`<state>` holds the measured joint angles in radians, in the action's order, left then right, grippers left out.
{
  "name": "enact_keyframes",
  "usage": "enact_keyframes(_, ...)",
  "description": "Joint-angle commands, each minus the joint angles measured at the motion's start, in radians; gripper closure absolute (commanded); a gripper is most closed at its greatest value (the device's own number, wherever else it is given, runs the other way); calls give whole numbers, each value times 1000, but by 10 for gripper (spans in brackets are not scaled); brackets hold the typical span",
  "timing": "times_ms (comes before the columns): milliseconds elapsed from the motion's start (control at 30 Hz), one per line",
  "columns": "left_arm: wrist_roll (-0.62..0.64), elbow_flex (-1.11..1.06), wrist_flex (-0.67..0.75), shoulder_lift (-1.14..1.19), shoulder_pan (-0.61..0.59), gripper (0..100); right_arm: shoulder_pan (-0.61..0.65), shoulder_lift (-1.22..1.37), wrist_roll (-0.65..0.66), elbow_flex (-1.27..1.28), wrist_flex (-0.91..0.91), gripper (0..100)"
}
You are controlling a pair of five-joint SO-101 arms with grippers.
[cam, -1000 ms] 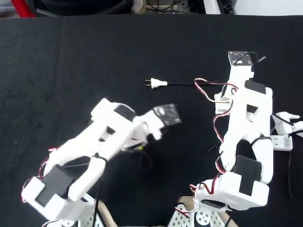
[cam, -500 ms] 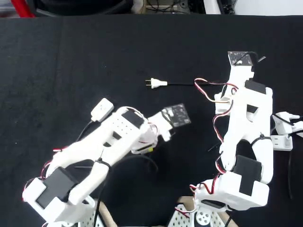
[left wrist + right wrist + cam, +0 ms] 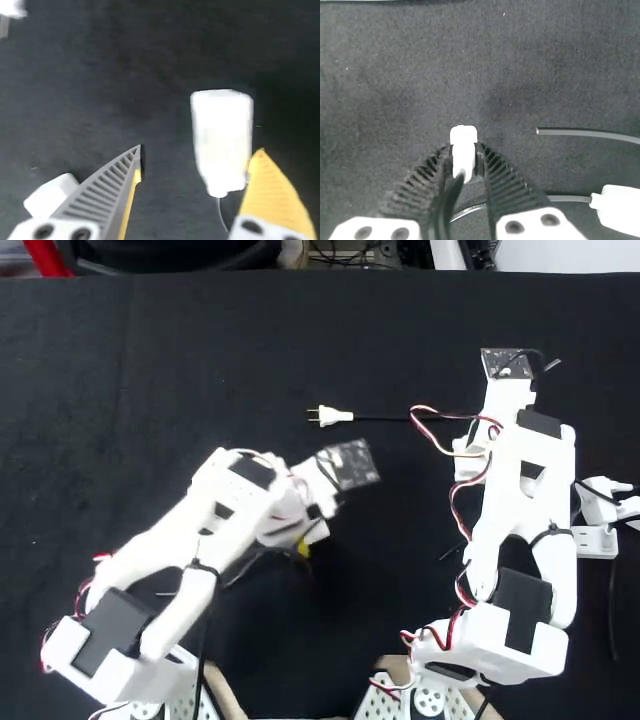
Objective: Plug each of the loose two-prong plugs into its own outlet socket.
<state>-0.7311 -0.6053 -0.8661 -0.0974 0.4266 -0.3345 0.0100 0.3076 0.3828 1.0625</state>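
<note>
While blur smears the white block (image 3: 221, 135) between the wide jaws of left gripper (image 3: 200, 152), right gripper (image 3: 463, 155) clamps a plug (image 3: 463, 137), prongs unclear.

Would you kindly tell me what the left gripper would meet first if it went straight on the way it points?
Most likely the white block, lying on the black cloth between the open jaws of the left gripper, nearer the yellow side. Depth is unclear, so it may pass above it.

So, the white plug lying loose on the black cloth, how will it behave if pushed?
The plug looks small, so it is probably light and easy to shift. Its thin black cord likely flops and drags behind.
</note>
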Motion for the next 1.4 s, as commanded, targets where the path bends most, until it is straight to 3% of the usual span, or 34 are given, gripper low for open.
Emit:
enact_keyframes(0, -20, 30, 77, -43, -67, 703, 12, -5, 3, -27, -14, 986)
enact_keyframes(267, -17, 22, 100, -54, -94, 722, 12, -5, 5, -27, -14, 986)
enact_keyframes(467, 0, 41, -87, -107, -53, 722, 12, -13, 2, -22, -14, 986)
enact_keyframes(633, 158, -38, -190, -361, -76, 722, 92, -105, 3, 45, -55, 986)
enact_keyframes(800, 262, -288, -192, -769, -228, 722, 238, -355, 5, 213, -78, 986)
enact_keyframes(1033, 331, -684, -209, -1361, -621, 722, 559, -688, -3, 401, -72, 987)
enact_keyframes(1233, 319, -891, -364, -1738, -757, 722, 698, -595, -172, 367, -63, 987)
enact_keyframes(1367, 241, -941, -390, -1694, -779, 722, 778, -432, -181, 314, -69, 987)
